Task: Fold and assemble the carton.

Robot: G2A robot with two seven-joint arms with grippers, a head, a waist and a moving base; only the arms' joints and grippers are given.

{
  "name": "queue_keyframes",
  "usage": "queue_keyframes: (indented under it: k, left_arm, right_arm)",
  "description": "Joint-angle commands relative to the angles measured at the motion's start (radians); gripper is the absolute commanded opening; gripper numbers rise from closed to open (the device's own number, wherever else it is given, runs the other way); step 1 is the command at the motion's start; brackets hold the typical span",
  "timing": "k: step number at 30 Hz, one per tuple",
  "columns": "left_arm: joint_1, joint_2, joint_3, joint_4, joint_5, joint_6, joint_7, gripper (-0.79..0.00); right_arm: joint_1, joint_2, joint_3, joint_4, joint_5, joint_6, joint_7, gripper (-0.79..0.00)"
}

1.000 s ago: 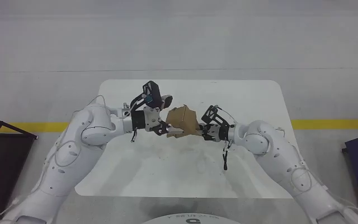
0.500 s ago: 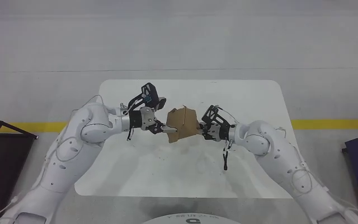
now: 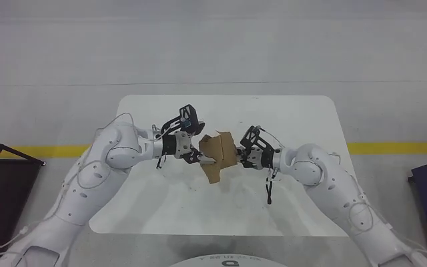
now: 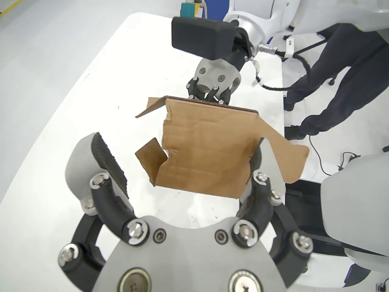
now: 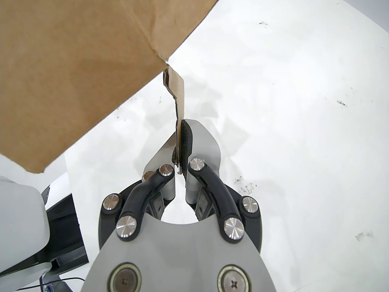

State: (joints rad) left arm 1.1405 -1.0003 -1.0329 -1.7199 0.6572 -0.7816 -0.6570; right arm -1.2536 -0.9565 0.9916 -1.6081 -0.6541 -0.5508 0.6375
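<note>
The carton (image 3: 218, 155), a creased piece of brown cardboard only partly folded, hangs over the middle of the white desk (image 3: 293, 120), between the two arms, which meet it from opposite sides. The right gripper (image 3: 239, 157) has it. From the right wrist its jaws are pressed together on a thin strip of cardboard (seen edge-on, so it looks like little more than a line) at (image 5: 179, 126), while the broad panel of the carton (image 5: 76, 46) spreads ahead of it above the desk (image 5: 288, 77), throwing a faint shadow there. The left gripper (image 3: 197, 155) is at the carton's other side with its jaws spread wide and closed on nothing. In the left wrist view (image 4: 179, 144) the main panel of the carton (image 4: 206, 153) lies in the gap between them, one finger (image 4: 267, 165) right at a corner of that panel and apparently touching it, the other finger (image 4: 103, 159) well clear with bare desk (image 4: 60, 123) between it and the cardboard. Loose flaps stick out from several edges, one small notched one near the open side of the jaws. Beyond the carton that same view shows the right gripper (image 4: 209, 94) nipping the far edge. A yellow stripe (image 3: 380, 147) runs across the floor beside the desk.
</note>
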Motion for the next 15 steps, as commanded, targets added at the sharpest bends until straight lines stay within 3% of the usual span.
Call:
queue_keyframes:
  k: [1,7,15]
  left_arm:
    - [0.002,-0.001,0.007,-0.002,0.008,0.003,0.007,0.000]
    - [0.015,0.004,-0.006,-0.017,-0.017,-0.006,0.026,0.000]
    - [0.039,0.018,-0.019,-0.064,-0.035,-0.033,-0.029,0.000]
  right_arm:
    - [-0.001,-0.001,0.000,0.007,0.027,-0.004,0.011,-0.785]
    - [0.007,-0.003,-0.003,0.025,0.063,0.004,0.045,-0.785]
    - [0.015,-0.007,-0.013,0.038,0.100,0.002,0.060,-0.785]
